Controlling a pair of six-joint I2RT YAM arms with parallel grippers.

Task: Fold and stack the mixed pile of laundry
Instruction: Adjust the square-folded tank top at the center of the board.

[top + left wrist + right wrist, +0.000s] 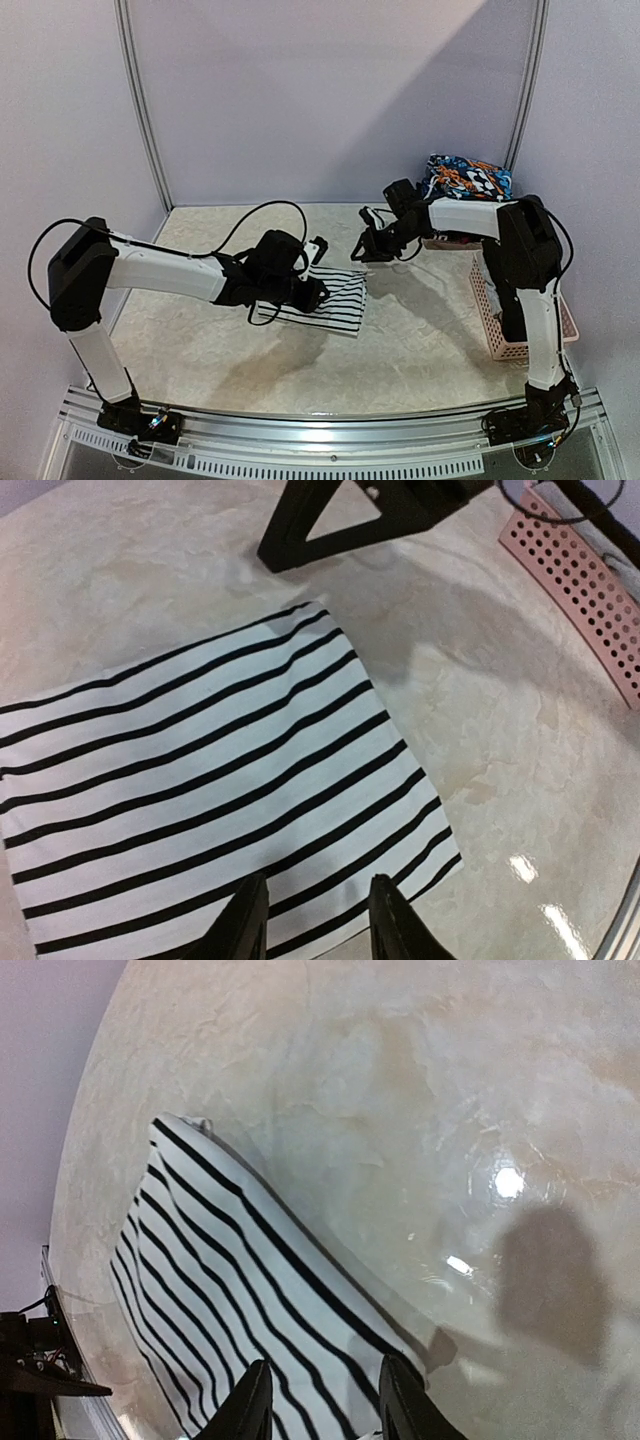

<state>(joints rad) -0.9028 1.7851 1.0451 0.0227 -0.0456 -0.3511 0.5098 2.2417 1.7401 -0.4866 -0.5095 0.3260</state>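
Left fingers [245, 920] spread, clear gap between them, nothing pinched. They hang over the near edge of the striped garment [200, 780], and its stripes run unbroken through the gap

Right fingers [255, 1405] also apart, tips over the garment's far right corner. Cloth shows between them, but they are not clamped on it

Striped garment is black-and-white, folded to a rough rectangle, lying flat on the worktop [420, 340] between the two arms. Stripes run along its long side. In the right wrist view the garment's far edge casts a thin shadow line on the worktop. No other cloth touches it

Left arm [160, 270] comes in from the garment's left, its wrist above the left half and hiding part of it in the top view. Right arm [470, 215] comes in from the garment's far right, its wrist just past that corner

Pink basket [520, 330], plastic lattice, stands well to the right of the garment, not touching it

Multicoloured cloth [470, 180], blue, orange and white, bundled up, sits beyond and to the right of the garment, well apart from it, by the basket's far end. Cannot tell if it is inside the basket or resting on the rim

Worktop around the garment is pale, marbled and glossy, with light glare to the garment's right
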